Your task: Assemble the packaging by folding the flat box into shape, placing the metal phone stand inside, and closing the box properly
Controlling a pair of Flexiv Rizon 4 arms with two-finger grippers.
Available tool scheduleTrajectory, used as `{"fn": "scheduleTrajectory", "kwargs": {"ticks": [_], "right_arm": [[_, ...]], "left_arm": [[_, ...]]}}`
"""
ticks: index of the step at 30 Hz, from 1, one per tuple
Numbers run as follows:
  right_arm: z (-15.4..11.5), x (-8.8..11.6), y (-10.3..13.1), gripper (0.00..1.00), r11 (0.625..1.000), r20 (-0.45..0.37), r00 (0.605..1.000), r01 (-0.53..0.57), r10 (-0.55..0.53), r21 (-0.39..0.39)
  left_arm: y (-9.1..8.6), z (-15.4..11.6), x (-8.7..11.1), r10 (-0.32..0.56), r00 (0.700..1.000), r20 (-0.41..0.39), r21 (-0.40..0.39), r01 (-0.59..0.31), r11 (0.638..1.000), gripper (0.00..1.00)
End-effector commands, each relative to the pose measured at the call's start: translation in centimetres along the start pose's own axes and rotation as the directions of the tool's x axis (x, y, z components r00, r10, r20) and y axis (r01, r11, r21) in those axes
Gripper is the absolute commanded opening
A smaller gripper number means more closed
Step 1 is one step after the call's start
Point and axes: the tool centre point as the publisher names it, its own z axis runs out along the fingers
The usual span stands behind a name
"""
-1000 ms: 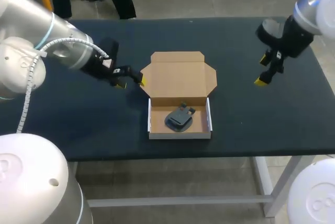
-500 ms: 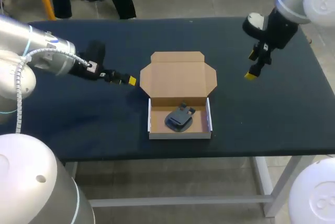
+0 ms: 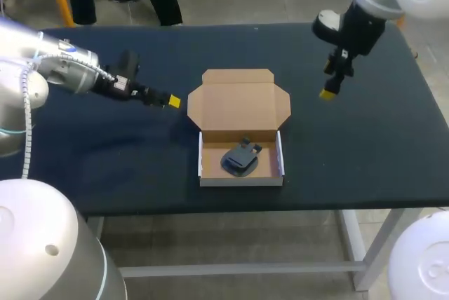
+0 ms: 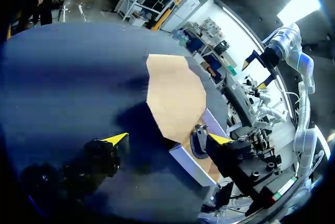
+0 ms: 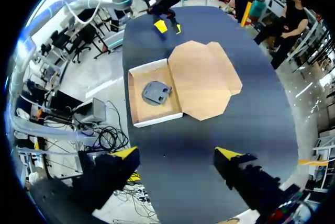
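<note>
**L side.** L gripper (image 3: pixel 173 101) sits just beside the lid's L corner, not touching it. It is held clear above the dark blue table (image 3: pixel 365 153). In the wrist view its yellow-tipped fingers (image 4: pixel 116 138) are spread wide w/ nothing betw. them, and the lid edge and tray lie ahead. We judge this a staging pos. for catching the flap's side edge.

**Centre.** Brown cardboard box w/ white outer walls (image 3: pixel 240 181) is folded into a shallow tray near the table's front edge. Dark grey metal phone stand (image 3: pixel 240 158) lies inside, approx. mid-floor, so the insertion step looks done. The lid (image 3: pixel 238 100) lies flat on the table behind the tray, hinged at the rear wall, w/ its side tabs spread. It lies open, prob. to give access from above. Closing is what remains.

**R side.** R gripper (image 3: pixel 327 92) is raised over the table, R of the lid's far corner and well apart from it, pointing down. Its fingers (image 5: pixel 125 153) are apart and empty.

**Risk (our est.).** The light tray may slide when the lid is swung fwd, and the tabs may miss the walls.
</note>
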Motion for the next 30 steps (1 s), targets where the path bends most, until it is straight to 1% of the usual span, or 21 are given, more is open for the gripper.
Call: {"fn": "scheduleTrajectory", "kwargs": {"ticks": [1, 7, 10, 16, 19, 23, 24, 25, 29, 30], "right_arm": [[0.0, -0.7, 1.0, 1.0, 1.0, -0.022, 1.0, 0.006, -0.006, 0.02], [-0.1, -1.2, 1.8, 1.0, 0.999, -0.025, 0.999, 0.023, -0.023, 0.028], [0.0, -1.5, 2.2, 1.0, 0.999, -0.028, 0.999, 0.028, -0.027, 0.03], [0.3, -1.9, 3.1, 1.0, 0.999, -0.036, 0.999, 0.042, -0.041, 0.034], [0.4, -2.1, 3.3, 1.0, 0.998, -0.038, 0.998, 0.044, -0.043, 0.035], [0.6, -2.3, 3.6, 1.0, 0.998, -0.042, 0.998, 0.046, -0.044, 0.036], [0.6, -2.4, 3.6, 1.0, 0.998, -0.043, 0.998, 0.046, -0.044, 0.037], [0.7, -2.4, 3.7, 1.0, 0.998, -0.044, 0.998, 0.046, -0.044, 0.038], [0.8, -2.6, 3.8, 1.0, 0.998, -0.046, 0.998, 0.045, -0.044, 0.042], [0.9, -2.7, 3.8, 1.0, 0.998, -0.047, 0.998, 0.045, -0.043, 0.043]], "left_arm": [[-1.3, 1.4, -1.7, -0.01, 0.99, -0.143, -0.045, 0.003, 0.999, 1.0], [-1.8, 2.6, -2.6, -0.002, 0.985, -0.17, -0.049, -0.006, 0.999, 1.0], [-2.1, 3.1, -3.0, 0.002, 0.98, -0.197, -0.053, -0.013, 0.999, 1.0], [-2.5, 4.3, -2.9, 0.004, 0.969, -0.248, -0.063, -0.02, 0.998, 0.99], [-2.5, 4.8, -2.7, 0.001, 0.963, -0.271, -0.063, -0.019, 0.998, 0.94], [-2.5, 5.7, -2.2, -0.005, 0.953, -0.302, -0.069, -0.016, 0.997, 0.84], [-2.5, 6.0, -2.1, -0.008, 0.952, -0.306, -0.074, -0.016, 0.997, 0.78], [-2.5, 6.2, -2.1, -0.009, 0.95, -0.311, -0.077, -0.016, 0.997, 0.74], [-2.4, 6.9, -1.5, -0.011, 0.942, -0.334, -0.082, -0.017, 0.996, 0.65], [-2.3, 7.0, -1.3, -0.009, 0.941, -0.338, -0.082, -0.02, 0.996, 0.61]]}}
